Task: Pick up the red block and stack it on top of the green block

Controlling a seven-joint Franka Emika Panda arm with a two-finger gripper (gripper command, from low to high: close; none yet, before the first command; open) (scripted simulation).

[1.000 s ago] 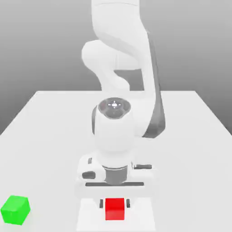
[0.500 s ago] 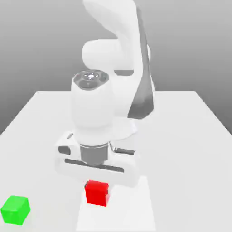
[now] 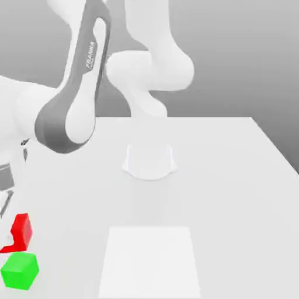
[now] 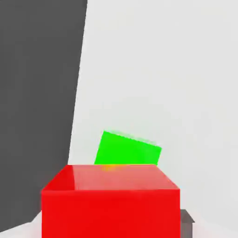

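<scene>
- We have carried the red block across the desk: a second ago it sat low in the middle of the exterior view, and now it hangs at that view's far left edge, lifted clear of the surface and tipped at an angle.
- Our hand is clamped narrow on the red block; in the exterior view we see little more than a dark finger beside it, the rest cut off by the edge.
- The green block has not moved. It rests on the desk at the near left corner, just below the red block in the exterior view.
- In the hand view the green block shows just past the held red block, so we judge the carry nearly done; what remains is to centre, level the block, lower it and let go.
- The arm has swung left, its grey-sided link now crossing the upper left.
- The desk is plain white, with a paler square patch near the front centre.
- Behind it the room is a flat grey backdrop.
</scene>
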